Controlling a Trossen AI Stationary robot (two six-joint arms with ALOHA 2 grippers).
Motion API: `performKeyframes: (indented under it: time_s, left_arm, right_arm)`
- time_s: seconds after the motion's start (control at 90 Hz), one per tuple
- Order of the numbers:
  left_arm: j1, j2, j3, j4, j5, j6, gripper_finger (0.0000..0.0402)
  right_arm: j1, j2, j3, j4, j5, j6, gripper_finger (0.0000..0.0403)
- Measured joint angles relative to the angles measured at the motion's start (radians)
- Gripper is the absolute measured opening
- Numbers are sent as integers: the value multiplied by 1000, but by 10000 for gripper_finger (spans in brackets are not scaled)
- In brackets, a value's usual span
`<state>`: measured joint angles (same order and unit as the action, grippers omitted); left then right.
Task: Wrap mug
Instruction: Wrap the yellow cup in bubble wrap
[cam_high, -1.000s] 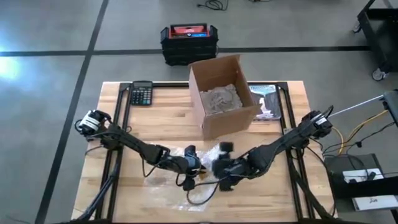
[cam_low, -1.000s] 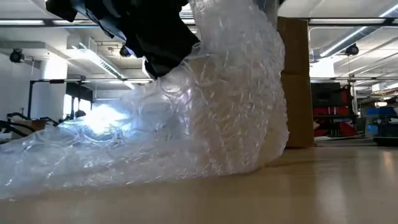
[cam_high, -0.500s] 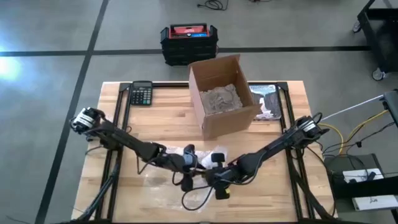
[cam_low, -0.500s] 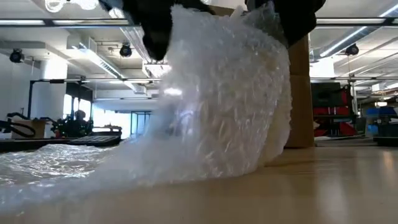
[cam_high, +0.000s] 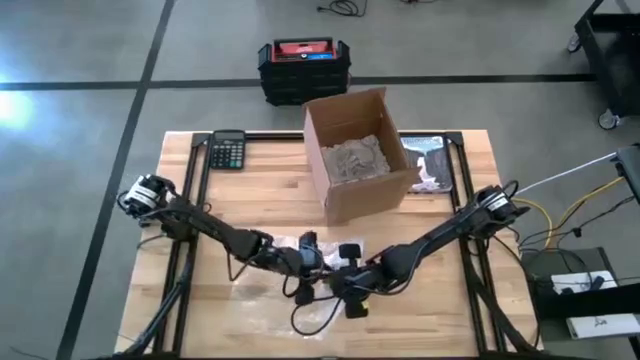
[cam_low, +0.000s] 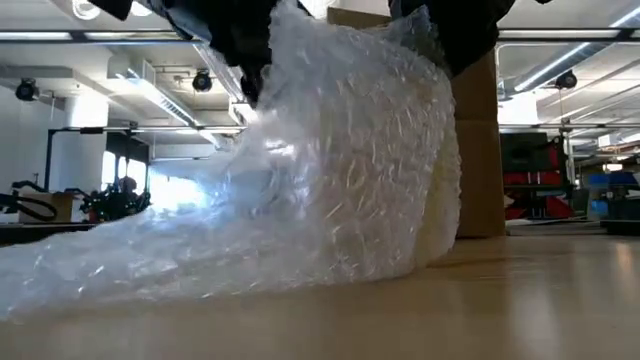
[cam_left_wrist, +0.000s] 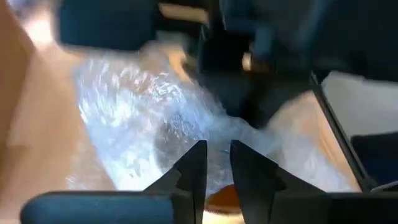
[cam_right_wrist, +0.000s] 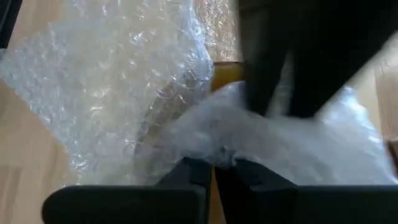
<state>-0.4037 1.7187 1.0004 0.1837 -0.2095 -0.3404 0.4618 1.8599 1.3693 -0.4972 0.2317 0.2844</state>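
Note:
A sheet of clear bubble wrap (cam_low: 340, 170) stands heaped at the table's near middle, and its left part (cam_low: 90, 270) lies flat on the wood. The mug shows only as a yellow patch through the wrap (cam_right_wrist: 225, 76), and again in the left wrist view (cam_left_wrist: 225, 194). My left gripper (cam_high: 306, 262) and my right gripper (cam_high: 346, 282) meet above the heap, only the right one shut on wrap. In the low view my left gripper (cam_low: 245, 45) is at the heap's top left and my right gripper (cam_low: 455, 35) at its top right. My left gripper has its two fingers parted, with no wrap pinched between them, coming from above at the heap's top left. The wrap hangs from my right gripper down to the table. My right gripper pinches a gathered fold of wrap (cam_right_wrist: 219, 152) between its two fingers, from above at the heap's top right. That fold is held up over the yellow mug, and the rest drapes down around it.
An open cardboard box (cam_high: 355, 155) with crumpled paper inside stands behind the heap at the table's far middle. A calculator (cam_high: 228, 150) lies at the far left, a printed sheet (cam_high: 428, 162) to the right of the box. A black and red case (cam_high: 303, 68) sits on the floor beyond.
My right gripper has moved toward the near edge and a little left, ending close beside my left gripper. The wrap's raised top has been drawn up and across into a wider peak, while its left part stays on the table.

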Motion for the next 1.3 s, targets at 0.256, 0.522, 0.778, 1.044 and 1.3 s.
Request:
performKeyframes:
  time_s: [0.256,0.522,0.778,1.044,1.3]
  left_arm:
    - [-2,44,2,19,-46,-27,21]
    - [-1,40,1,23,-45,-36,20]
    - [0,36,0,26,-45,-43,20]
    - [-12,-74,17,-85,-42,-8,20]
    - [-66,-246,37,-577,-24,-212,20]
  right_arm:
    - [-15,-83,100,-187,5,4,2]
    - [-30,-100,107,-170,-16,11,2]
    - [-47,21,80,-133,-102,9,2]
    - [-84,75,81,-140,-103,18,2]
    - [-84,79,80,-138,-102,12,2]
